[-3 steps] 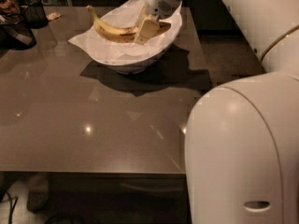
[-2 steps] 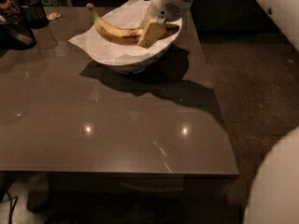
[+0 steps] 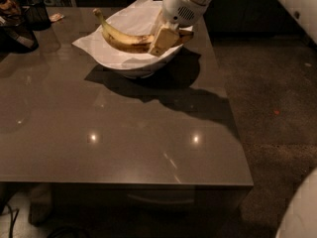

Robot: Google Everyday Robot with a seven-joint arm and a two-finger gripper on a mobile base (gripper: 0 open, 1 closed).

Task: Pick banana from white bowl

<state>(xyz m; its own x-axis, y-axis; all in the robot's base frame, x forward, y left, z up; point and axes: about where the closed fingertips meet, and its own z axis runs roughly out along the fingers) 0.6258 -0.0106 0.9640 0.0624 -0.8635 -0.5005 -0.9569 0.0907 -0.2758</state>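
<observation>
The banana [image 3: 121,37] is yellow with brown marks, its stem pointing up to the left. It lies across the top of the white bowl [image 3: 141,68], which is lined with crinkled white paper [image 3: 99,48] and stands at the far middle of the brown table [image 3: 124,133]. My gripper [image 3: 166,37] comes down from the upper right and is shut on the banana near its right end. The banana casts a shadow on the paper and looks slightly raised off it.
A black mesh cup [image 3: 37,13] and other dark objects [image 3: 15,33] stand at the table's far left. The table's right edge [image 3: 228,113] drops to dark floor. Part of my white body [image 3: 302,207] shows at bottom right.
My white body has mostly left the foreground. The gripper stays closed on the banana, which now sits a little higher, its stem tipped up over the bowl's left side.
</observation>
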